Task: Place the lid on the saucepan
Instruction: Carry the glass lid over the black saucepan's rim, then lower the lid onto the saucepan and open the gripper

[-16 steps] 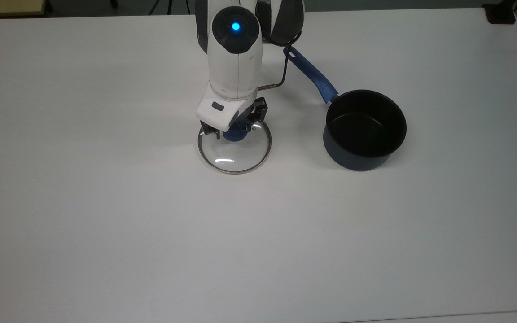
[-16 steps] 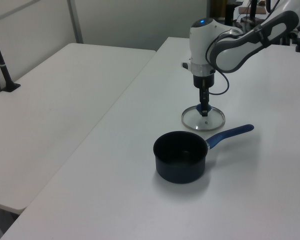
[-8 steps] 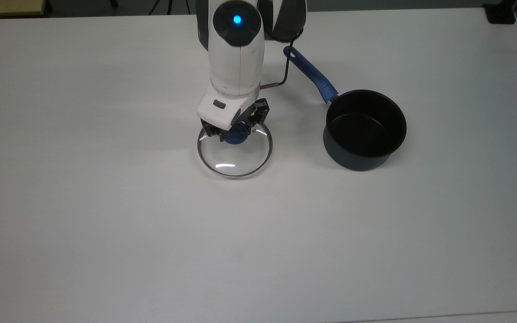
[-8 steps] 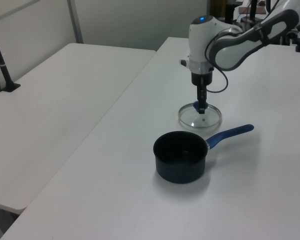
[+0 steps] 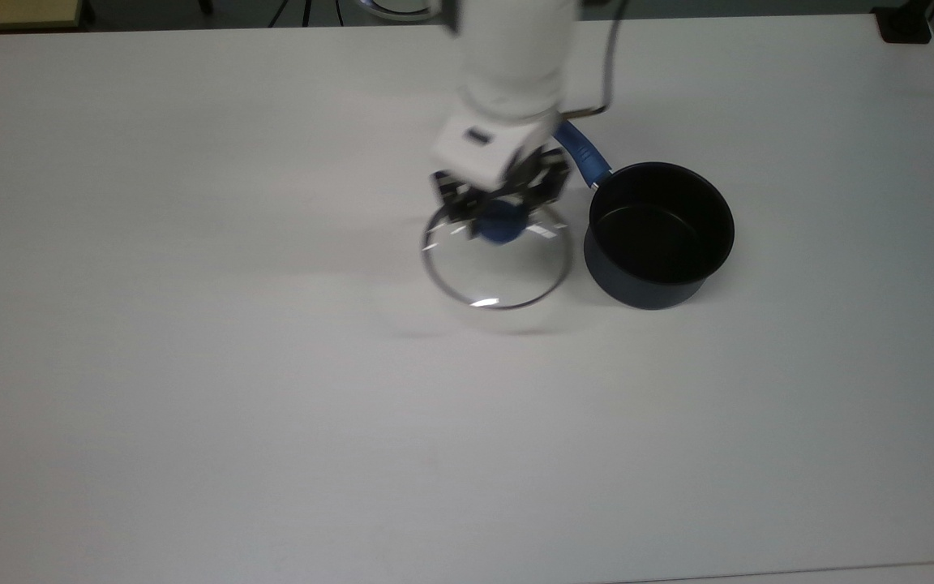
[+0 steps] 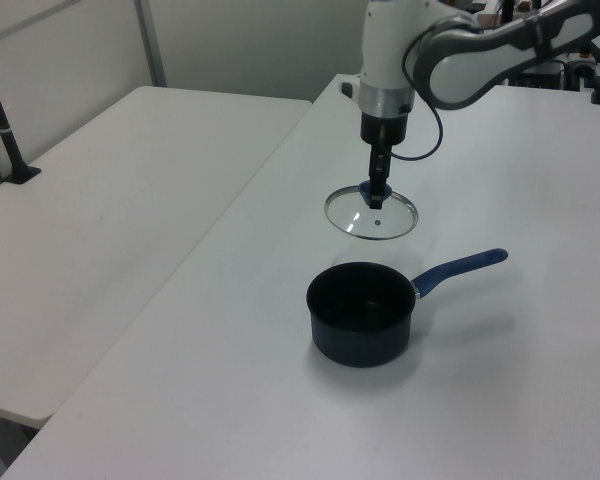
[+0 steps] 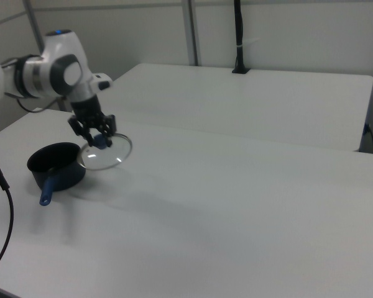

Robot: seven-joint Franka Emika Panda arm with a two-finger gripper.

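Clear glass ringed in thin metal, the lid (image 5: pixel 498 259) is seen in the top view held aloft by its blue knob (image 5: pixel 500 222), on which the gripper (image 5: pixel 498 204) is clamped; a faint shadow is cast on the white table (image 5: pixel 191 365) beneath it. The saucepan (image 5: pixel 659 234) stands just beside it on the top view's right, mouth open, its blue handle (image 5: pixel 583 156) partly covered by the arm.

In the left view, the lid (image 6: pixel 371 213) is shown clear of the table (image 6: pixel 230 330), tilted slightly, and hung behind the saucepan (image 6: pixel 361 312), whose handle (image 6: pixel 460 270) points to the left view's right. The gripper (image 6: pixel 378 192) is pointed straight down.

In the right view, the lid (image 7: pixel 105 151) is carried beside the saucepan (image 7: pixel 55 166) rather than over it, with the gripper (image 7: pixel 94 135) closed on the knob.

Trouble could be expected from the tilt: if the lid is lowered off-level or off-centre, 1 edge of its rim may catch the saucepan wall and be left propped instead of seated. A small round knob held by 2 fingers could also let the disc swing or slip. A low approach might knock the pot aside.

No brand, label or writing can be read on any item.
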